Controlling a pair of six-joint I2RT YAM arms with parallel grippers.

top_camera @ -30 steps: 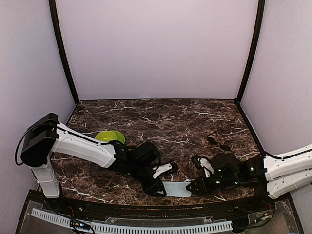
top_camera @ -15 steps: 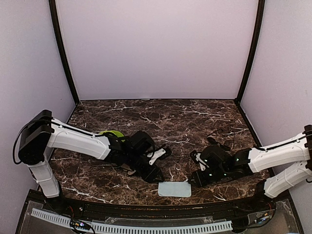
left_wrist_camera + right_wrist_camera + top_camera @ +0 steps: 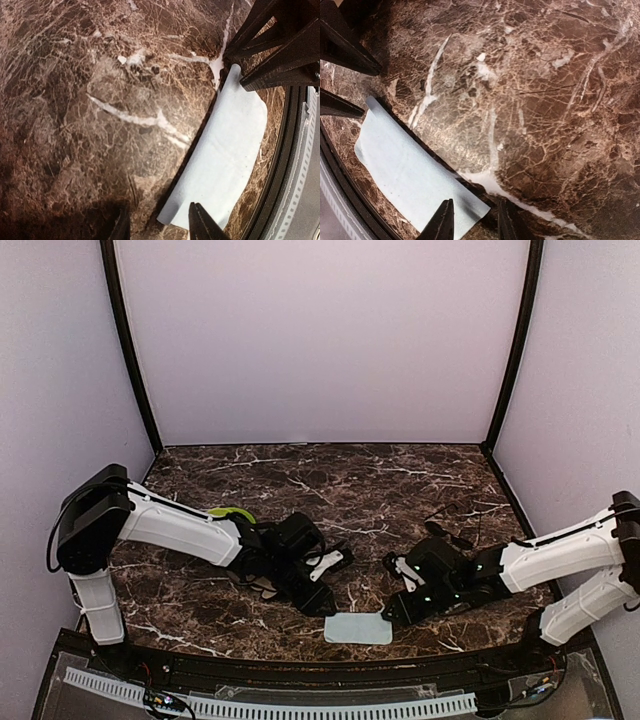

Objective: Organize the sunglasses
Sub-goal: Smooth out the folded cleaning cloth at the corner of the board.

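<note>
Nearest the table's front edge, a flat, light blue rectangular cloth point(image 3: 357, 628) lies spread on the dark brown marble tabletop point(image 3: 330, 480), between the two grippers. The left gripper point(image 3: 159, 226) hangs low over the cloth's left end. Its jaws stand apart with nothing between them, and one fingertip is above the cloth's corner. The right gripper point(image 3: 472, 222) mirrors it at the cloth's right end, its jaws likewise apart and empty, straddling the far corner. Neither wrist view shows whether the tips touch the fabric.

Beyond the right gripper, on the far side of its wrist and well apart from the cloth, a pair of black wire-framed sunglasses point(image 3: 447, 531) rests on the marble. It is too small to read how it is folded. A second pair cannot be made out. Beyond the left gripper, a lime-green round dish point(image 3: 232, 512) peeks out from behind the left forearm.

The cloth appears laid out and let go, and the step in hand looks like taking hold of it by its far corners. That calls for the right gripper to stay low at the cloth and close on its far right corner.
</note>
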